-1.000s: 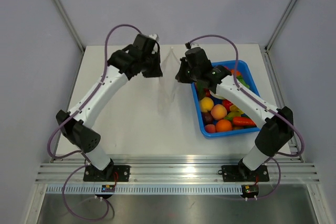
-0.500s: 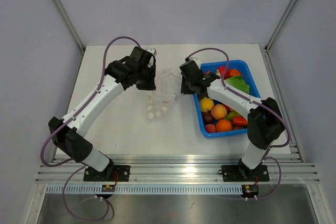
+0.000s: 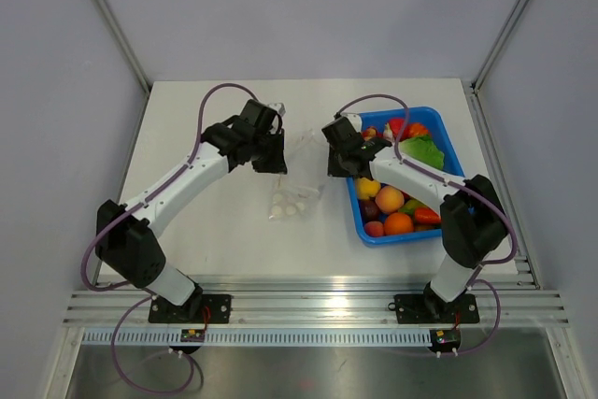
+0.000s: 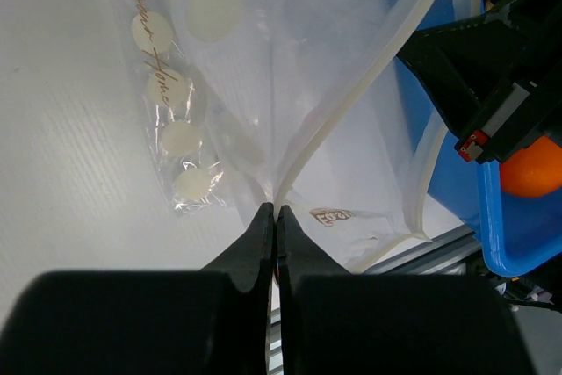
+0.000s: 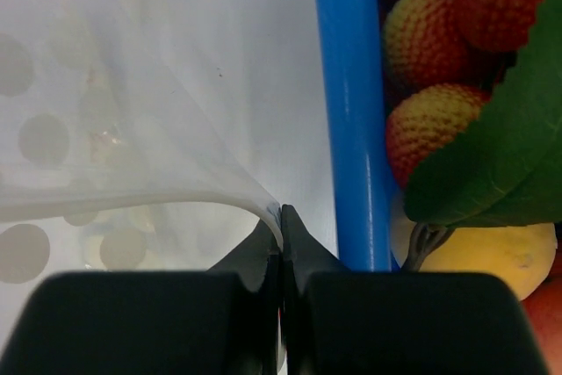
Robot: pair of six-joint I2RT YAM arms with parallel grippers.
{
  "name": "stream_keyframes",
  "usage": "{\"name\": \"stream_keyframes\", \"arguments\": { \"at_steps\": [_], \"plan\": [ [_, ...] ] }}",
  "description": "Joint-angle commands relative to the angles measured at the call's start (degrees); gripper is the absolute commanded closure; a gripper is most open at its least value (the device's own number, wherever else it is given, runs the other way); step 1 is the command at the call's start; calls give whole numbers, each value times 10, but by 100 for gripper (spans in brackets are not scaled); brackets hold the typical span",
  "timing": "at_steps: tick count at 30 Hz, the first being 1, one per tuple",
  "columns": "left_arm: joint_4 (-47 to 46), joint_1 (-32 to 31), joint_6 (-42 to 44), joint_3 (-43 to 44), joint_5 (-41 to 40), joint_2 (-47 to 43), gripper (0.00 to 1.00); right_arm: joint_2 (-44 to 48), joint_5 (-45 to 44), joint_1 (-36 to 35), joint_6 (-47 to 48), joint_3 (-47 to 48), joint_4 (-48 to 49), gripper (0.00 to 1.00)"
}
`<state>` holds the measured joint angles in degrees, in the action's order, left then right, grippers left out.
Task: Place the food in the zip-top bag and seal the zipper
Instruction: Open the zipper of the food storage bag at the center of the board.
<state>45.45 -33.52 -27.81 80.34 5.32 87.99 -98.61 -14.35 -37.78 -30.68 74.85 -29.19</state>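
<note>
The clear zip-top bag [image 3: 297, 179] with white dots hangs between my two grippers above the table, its lower end touching the table. My left gripper [image 3: 277, 162] is shut on the bag's mouth edge [image 4: 342, 111], where the zipper strip runs. My right gripper [image 3: 334, 167] is shut on the other side of the mouth edge [image 5: 176, 199]. The bag [image 4: 263, 85] looks empty. The food [image 3: 397, 198] lies in the blue tray [image 3: 404, 236]: green lettuce [image 3: 422, 151], orange, red and yellow pieces. In the right wrist view red-orange fruits [image 5: 430, 28] and a green leaf [image 5: 500, 147] show.
The blue tray's left wall [image 5: 351, 103] is right beside my right gripper. The white table [image 3: 215, 221] stretches left and in front of the bag. Metal rails [image 3: 308, 306] run along the near edge.
Both grippers have come down and toward the near edge with the bag. The bag, first stretched thin and high between them, now hangs lower with its dotted end on the table.
</note>
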Motion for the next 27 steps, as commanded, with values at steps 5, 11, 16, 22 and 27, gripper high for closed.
{"name": "stream_keyframes", "arguments": {
  "at_steps": [5, 11, 16, 22, 27],
  "plan": [
    [-51, 28, -8, -18, 39, -43, 100, 39, -23, 15, -3, -42, 30, 100],
    [-108, 29, -45, -38, 73, -29, 100, 28, 23, 15, -24, -32, 55, 100],
    [-102, 29, -65, -22, 62, -3, 100, 29, 34, 14, -34, -20, 55, 83],
    [-35, 15, -51, 32, 22, 18, 100, 47, 45, 14, -45, -10, 55, 68],
    [-12, -2, -41, 54, 6, 41, 100, 52, 65, 11, -54, -8, 61, 57]
  ]
}}
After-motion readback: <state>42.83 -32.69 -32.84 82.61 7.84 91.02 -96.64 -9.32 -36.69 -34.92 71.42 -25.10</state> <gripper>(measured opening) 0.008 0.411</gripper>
